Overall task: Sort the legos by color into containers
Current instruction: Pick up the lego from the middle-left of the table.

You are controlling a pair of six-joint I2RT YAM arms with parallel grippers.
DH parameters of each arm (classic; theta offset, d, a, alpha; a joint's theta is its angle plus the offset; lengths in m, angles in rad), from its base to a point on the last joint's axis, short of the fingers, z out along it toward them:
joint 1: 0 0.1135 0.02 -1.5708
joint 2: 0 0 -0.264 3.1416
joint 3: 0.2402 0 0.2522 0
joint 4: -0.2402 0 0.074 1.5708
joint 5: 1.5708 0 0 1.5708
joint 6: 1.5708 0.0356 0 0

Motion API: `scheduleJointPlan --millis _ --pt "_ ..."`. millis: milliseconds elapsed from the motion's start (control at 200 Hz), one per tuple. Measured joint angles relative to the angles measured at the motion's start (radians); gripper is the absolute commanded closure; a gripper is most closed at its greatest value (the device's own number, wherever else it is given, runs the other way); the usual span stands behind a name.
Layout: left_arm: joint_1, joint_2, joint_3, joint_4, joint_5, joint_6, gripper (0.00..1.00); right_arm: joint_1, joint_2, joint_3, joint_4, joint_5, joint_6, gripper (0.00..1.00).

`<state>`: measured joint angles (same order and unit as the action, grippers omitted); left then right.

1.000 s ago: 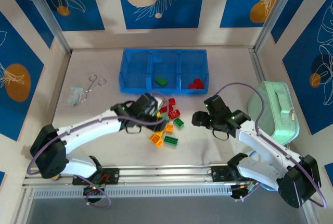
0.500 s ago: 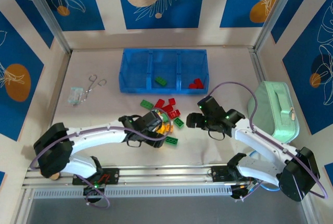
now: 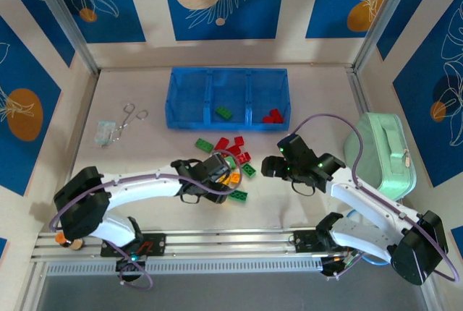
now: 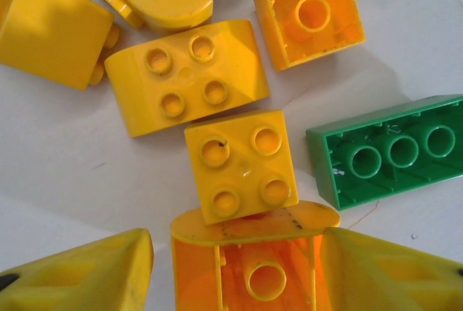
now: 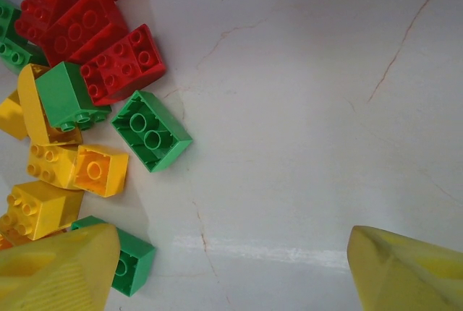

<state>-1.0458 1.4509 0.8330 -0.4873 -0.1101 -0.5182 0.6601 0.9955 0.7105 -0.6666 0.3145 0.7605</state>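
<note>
Left gripper [image 4: 236,260]: jaws apart, either side of an upturned orange brick [image 4: 210,267], not clamped on it.
Right gripper [image 5: 231,253]: jaws wide apart over bare bench [image 5: 311,108].
Legos [image 3: 233,158]: loose heap, mid-bench.
Tray [image 3: 189,101]: toward the far edge. Green brick [image 3: 223,113] in the middle compartment, red bricks [image 3: 273,116] in the right.

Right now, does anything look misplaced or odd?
Nothing stands out. The tray holds one green brick in its middle compartment and red bricks in the right, unmixed. Some loose bricks lie hollow side up, like the orange brick at the left gripper.
</note>
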Motion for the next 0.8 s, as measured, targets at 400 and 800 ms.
scheduleJointPlan --millis 400,800 --pt "-0.023 0.005 0.012 -0.05 -0.004 -0.006 0.3 0.0 -0.011 -0.013 -0.003 0.004 0.008 0.18" --pt "-0.045 -0.011 0.011 -0.074 -0.003 -0.048 0.21 0.0 -0.012 -0.016 0.0 0.004 0.011 0.18"
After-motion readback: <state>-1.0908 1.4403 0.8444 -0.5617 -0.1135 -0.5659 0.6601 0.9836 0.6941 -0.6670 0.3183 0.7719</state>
